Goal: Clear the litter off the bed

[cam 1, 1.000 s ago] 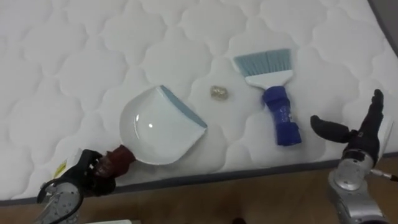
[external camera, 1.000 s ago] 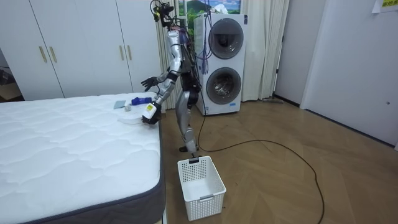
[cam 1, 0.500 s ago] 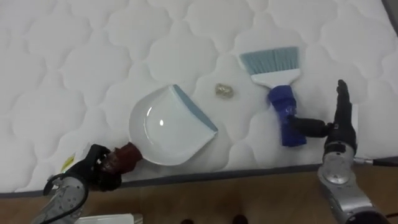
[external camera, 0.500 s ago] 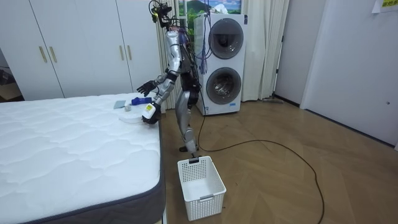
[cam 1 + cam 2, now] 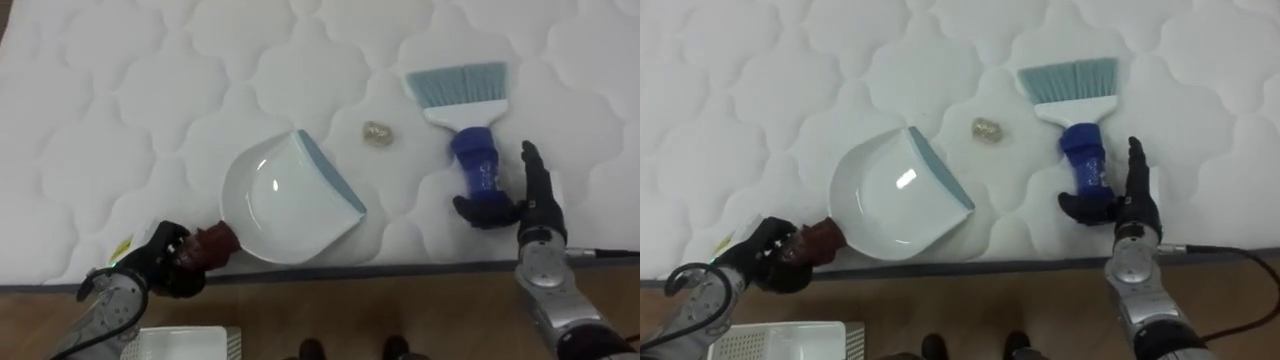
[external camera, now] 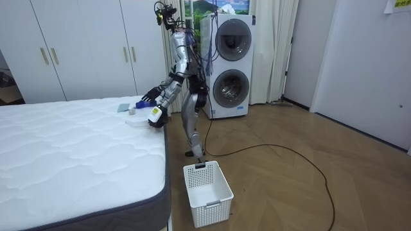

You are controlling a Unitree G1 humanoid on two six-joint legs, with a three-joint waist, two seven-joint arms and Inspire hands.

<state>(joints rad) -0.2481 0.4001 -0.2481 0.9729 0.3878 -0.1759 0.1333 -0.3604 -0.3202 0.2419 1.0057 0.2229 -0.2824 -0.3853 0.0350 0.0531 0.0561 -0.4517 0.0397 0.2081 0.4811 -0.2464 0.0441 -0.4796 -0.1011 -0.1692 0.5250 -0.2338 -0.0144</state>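
Note:
A white dustpan [image 5: 285, 200] with a blue-grey lip lies on the quilted white mattress [image 5: 120, 120] near its front edge. My left hand [image 5: 160, 265] is shut on its dark red handle [image 5: 212, 242] at the lower left. A small crumpled scrap [image 5: 377, 133] lies just beyond the pan's lip. To the right lies a brush [image 5: 474, 160] with a blue handle and pale blue bristles pointing away from me. My right hand [image 5: 532, 200] stands open against the handle's near end, fingers straight and thumb reaching across over it. In the room view I stand bent at the bed's corner.
The mattress's dark front edge [image 5: 400, 268] runs across the view, with wooden floor below it. A white slatted basket [image 6: 207, 186] stands on the floor by my feet. A stacked washer and dryer [image 6: 232, 64] and white wardrobes [image 6: 83, 51] stand behind.
My right hand has swung in from the right and now touches the brush handle's end. My left hand keeps its hold on the dustpan handle. The head camera shifted slightly.

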